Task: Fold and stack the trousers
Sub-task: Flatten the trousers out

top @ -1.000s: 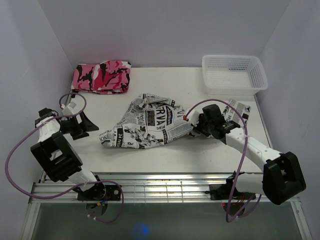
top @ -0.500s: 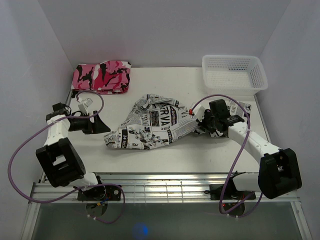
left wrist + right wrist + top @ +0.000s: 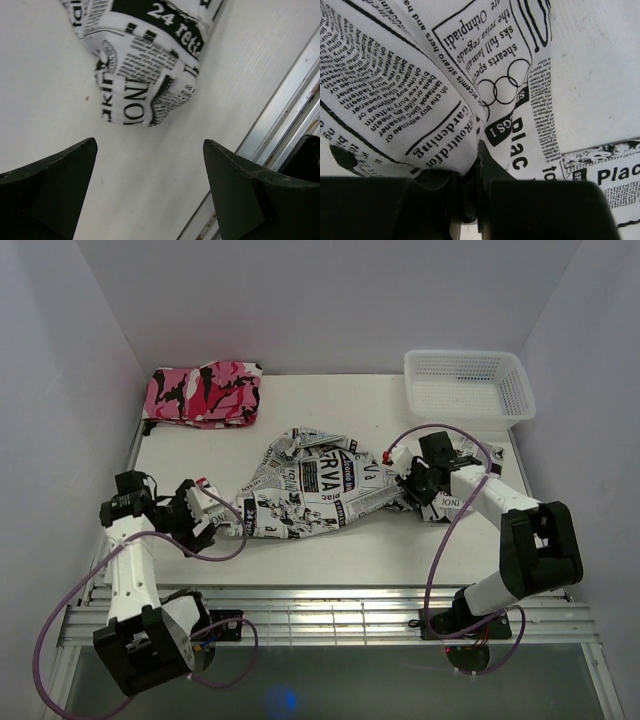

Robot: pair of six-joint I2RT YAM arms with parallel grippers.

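Note:
The newspaper-print trousers [image 3: 315,488] lie crumpled in the middle of the table. My right gripper [image 3: 409,490] is shut on a fold of them at their right end; the wrist view shows the printed cloth [image 3: 420,90] pinched between the closed jaws. My left gripper [image 3: 203,512] is open and empty, well above the table just left of the trousers' near-left end [image 3: 145,75], not touching it. Its dark fingers [image 3: 235,185] stand wide apart.
A pink, black and white camouflage garment [image 3: 203,393] lies folded at the back left. A white mesh basket [image 3: 466,388] stands at the back right. The table's metal front rail [image 3: 320,615] runs close in front of my left gripper [image 3: 280,135].
My left arm has swung toward the front and right, bringing its open gripper up to the trousers' left end. My right gripper has pulled the cloth slightly right and moved lower.

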